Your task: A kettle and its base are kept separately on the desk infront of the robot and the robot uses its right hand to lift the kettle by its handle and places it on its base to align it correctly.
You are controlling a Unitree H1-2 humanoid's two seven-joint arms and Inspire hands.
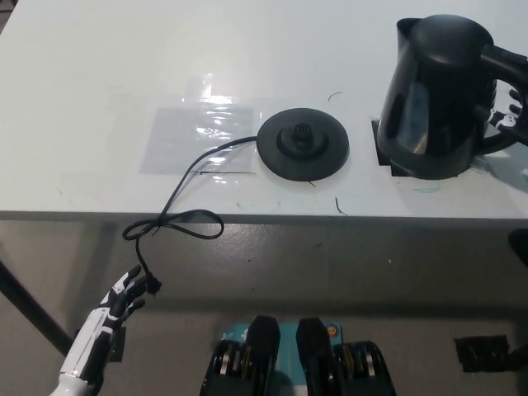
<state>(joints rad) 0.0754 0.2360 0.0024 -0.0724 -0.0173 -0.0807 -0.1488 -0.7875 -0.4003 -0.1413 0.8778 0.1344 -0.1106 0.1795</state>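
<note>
The kettle (436,99) stands upright near the desk's (99,74) right edge, apart from its base (303,145), which sits by the front edge with its cord (177,206) trailing over the edge. My right hand (510,109) shows only as fingertips inside the handle loop; I cannot tell whether they have closed. My left hand (124,295) hangs below the front edge, fingers spread, holding nothing. Judgement: the handle approach suits a lift toward the base.
</note>
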